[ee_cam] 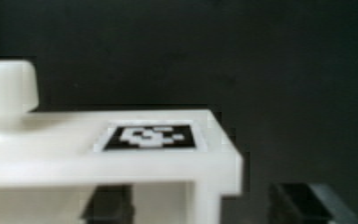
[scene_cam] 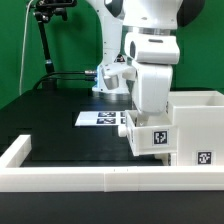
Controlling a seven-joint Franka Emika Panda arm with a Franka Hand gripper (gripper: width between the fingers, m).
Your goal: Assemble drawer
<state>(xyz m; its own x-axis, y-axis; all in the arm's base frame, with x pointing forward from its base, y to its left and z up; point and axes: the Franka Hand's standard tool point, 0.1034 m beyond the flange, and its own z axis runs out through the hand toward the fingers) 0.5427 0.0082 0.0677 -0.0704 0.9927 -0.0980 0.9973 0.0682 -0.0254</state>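
Note:
The large white case (scene_cam: 198, 118) stands at the exterior view's right, with a tag on its front. A small white tray (scene_cam: 156, 138) with a square tag sits right beside it, under my hand. In the wrist view the tray (ee_cam: 87, 155) shows its tag (ee_cam: 155, 137) and a round knob (ee_cam: 2, 90). My gripper (ee_cam: 208, 205) is open, and its jaws straddle the tray's side wall. One finger (ee_cam: 108, 205) is over the tray, and the other finger (ee_cam: 309, 200) stands clear of its outer edge. In the exterior view the gripper (scene_cam: 148, 118) is low against the tray. I do not see the second tray.
The marker board (scene_cam: 100, 118) lies on the black table behind the tray. A low white rim (scene_cam: 80, 178) runs along the table's front and the exterior view's left. A camera stand (scene_cam: 45, 40) and a cable are at the back left.

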